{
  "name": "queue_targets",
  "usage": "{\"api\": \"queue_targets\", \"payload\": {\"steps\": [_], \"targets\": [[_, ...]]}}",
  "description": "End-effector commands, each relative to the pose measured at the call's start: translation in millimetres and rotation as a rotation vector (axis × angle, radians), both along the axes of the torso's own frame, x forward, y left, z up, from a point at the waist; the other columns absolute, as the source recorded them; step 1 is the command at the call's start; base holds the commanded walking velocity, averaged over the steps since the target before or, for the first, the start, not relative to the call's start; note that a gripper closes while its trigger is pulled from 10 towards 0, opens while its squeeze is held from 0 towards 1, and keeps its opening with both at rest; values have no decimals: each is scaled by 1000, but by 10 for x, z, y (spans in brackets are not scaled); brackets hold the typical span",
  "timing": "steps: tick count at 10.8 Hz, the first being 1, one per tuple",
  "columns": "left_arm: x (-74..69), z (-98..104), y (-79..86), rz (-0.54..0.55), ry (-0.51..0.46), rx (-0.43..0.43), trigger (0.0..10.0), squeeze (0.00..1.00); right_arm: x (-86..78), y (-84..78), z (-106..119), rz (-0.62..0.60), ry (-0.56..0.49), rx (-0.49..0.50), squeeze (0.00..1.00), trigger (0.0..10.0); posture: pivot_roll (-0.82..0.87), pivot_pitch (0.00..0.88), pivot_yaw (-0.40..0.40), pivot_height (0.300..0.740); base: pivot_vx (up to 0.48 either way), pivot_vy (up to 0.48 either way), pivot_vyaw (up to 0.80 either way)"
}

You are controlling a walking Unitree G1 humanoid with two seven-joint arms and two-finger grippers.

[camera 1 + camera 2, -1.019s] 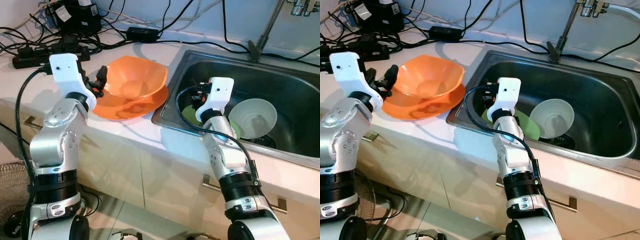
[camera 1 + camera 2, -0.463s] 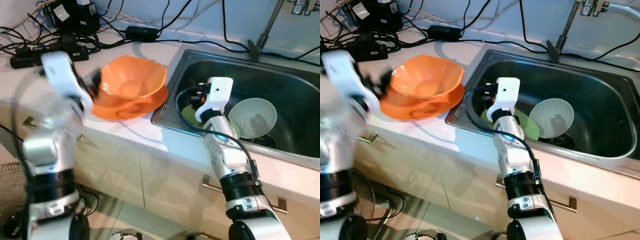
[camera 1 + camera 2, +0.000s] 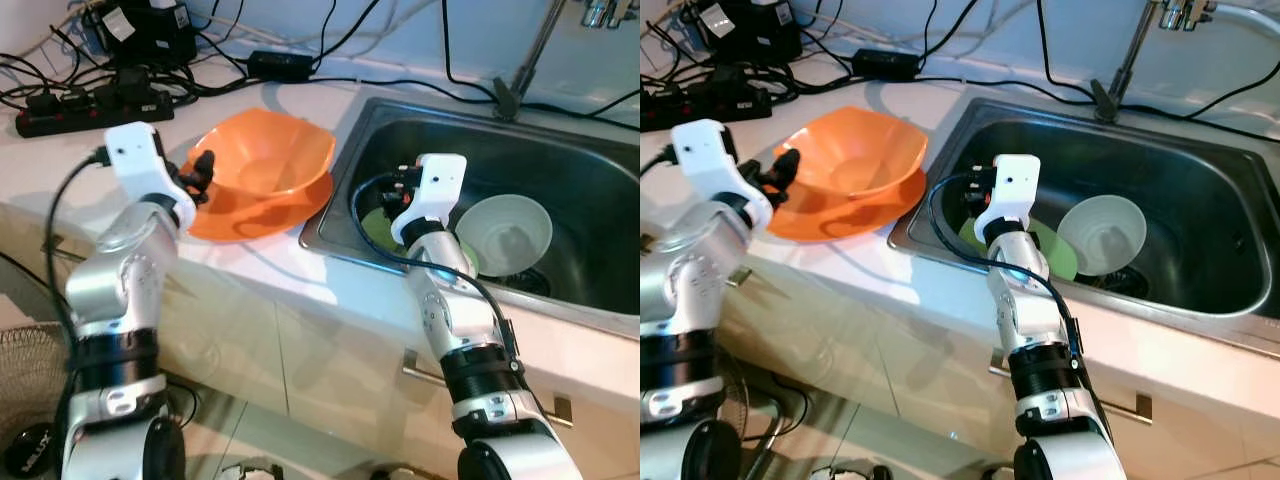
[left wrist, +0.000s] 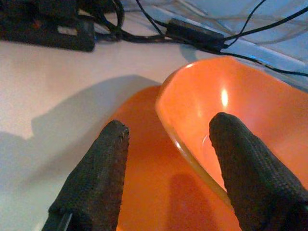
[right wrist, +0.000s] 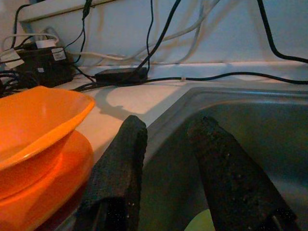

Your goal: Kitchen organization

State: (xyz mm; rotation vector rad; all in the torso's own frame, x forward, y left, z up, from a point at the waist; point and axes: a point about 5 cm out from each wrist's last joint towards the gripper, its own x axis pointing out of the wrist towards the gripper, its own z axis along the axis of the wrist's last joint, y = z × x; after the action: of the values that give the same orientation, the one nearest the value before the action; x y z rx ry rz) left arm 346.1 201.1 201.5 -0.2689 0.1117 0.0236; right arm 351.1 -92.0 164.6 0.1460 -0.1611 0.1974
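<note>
Over the counter [image 3: 290,280] top, left gripper [image 4: 166,144] hangs released, fingers spread astride the orange bowl's [image 3: 265,165] near rim. Bowl sits on an orange plate [image 3: 255,212]. Right gripper [image 5: 166,144], fingers apart and empty, hovers inside the sink [image 3: 600,215] over a green plate [image 3: 1052,252]; pale bowl [image 3: 508,232] beside. Cables [image 3: 120,85] behind.

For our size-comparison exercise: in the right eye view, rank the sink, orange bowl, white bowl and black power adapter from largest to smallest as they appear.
1. sink
2. orange bowl
3. white bowl, somewhat smaller than the orange one
4. black power adapter
</note>
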Motion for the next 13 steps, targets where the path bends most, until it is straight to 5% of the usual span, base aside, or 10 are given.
{"api": "queue_targets", "payload": {"steps": [1,6,9,10,13], "targets": [[38,-69,-36,-24,32,-44,10000,0,12,14,28,8,2,4,0,10000,116,62,2,740,0,0,0],[235,-72,-324,-205,64,-324,10000,0,-12,-82,45,-31,-12,-2,0,10000,61,44,40,740,0,0,0],[264,-164,-458,-253,115,-333,10000,0,-23,-132,41,-60,-16,-3,0,10000,38,17,59,740,0,0,0],[265,-166,-464,-251,113,-339,0,0,-23,-134,38,-61,-16,-4,0,10000,38,17,59,740,0,0,0],[262,-128,-454,-234,86,-334,0,0,-5,-96,46,-47,-18,-9,0,10000,50,0,53,740,0,0,0]]}}
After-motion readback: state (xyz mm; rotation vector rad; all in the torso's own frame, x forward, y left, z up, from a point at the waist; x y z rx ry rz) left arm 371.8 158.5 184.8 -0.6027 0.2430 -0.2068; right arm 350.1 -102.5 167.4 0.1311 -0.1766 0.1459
